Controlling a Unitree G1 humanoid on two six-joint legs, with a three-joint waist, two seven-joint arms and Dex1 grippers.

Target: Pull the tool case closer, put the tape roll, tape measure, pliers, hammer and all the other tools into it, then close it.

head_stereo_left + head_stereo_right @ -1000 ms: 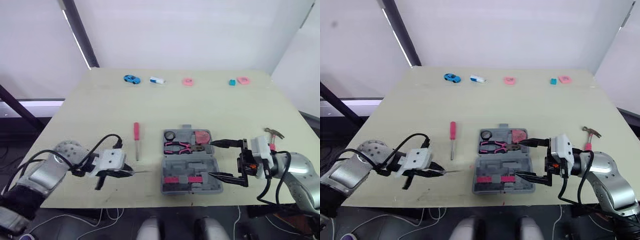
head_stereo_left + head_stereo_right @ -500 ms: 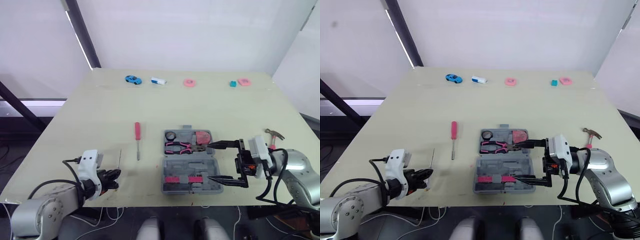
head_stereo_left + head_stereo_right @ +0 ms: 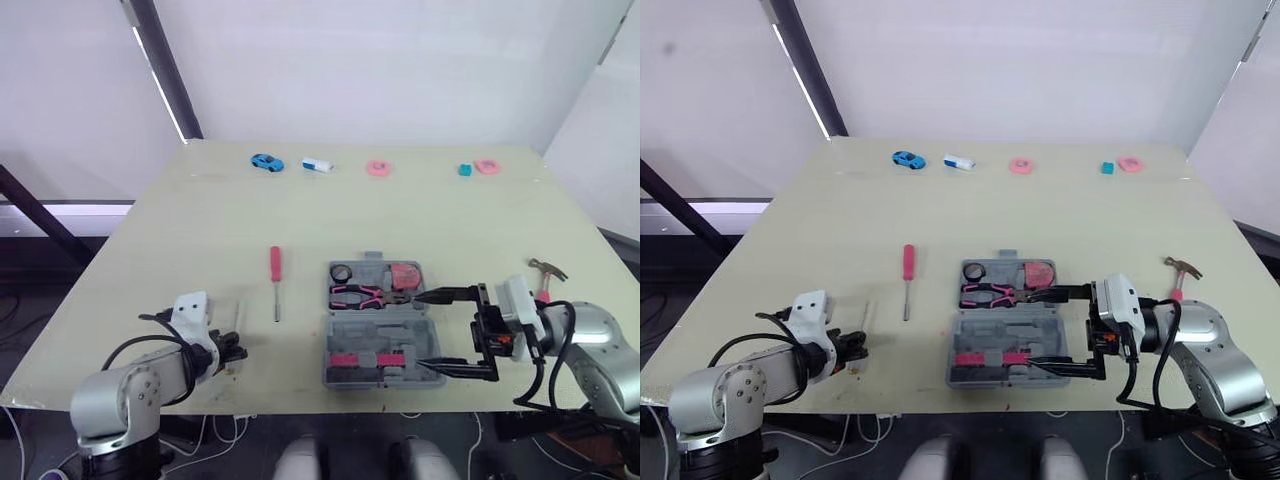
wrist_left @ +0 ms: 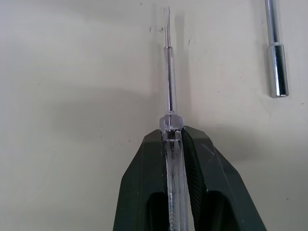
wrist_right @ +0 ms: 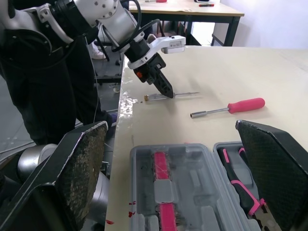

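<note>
The grey tool case [image 3: 383,325] lies open near the table's front edge. In it are the pink-handled pliers [image 3: 360,295], a black tape roll [image 3: 341,271] and a pink tape measure [image 3: 404,272]. My right gripper [image 3: 425,332] stands wide open at the case's right side, one finger by the pliers and one at the front corner. My left gripper [image 3: 232,345], at the front left edge, is shut on a clear-handled screwdriver [image 4: 169,96] whose shaft points away from me. A red-handled driver [image 3: 274,280] lies left of the case. The hammer [image 3: 545,270] lies at the right edge.
Along the far edge sit a blue toy car [image 3: 265,161], a white and blue piece [image 3: 316,163], two pink pieces [image 3: 377,168] [image 3: 487,165] and a teal block [image 3: 465,170]. A dark pole [image 3: 165,70] leans behind the table's back left corner.
My left arm has dropped back to the front left edge and turned; the screwdriver pointed right at the case, now it points away. The right gripper's near finger has moved toward the front.
</note>
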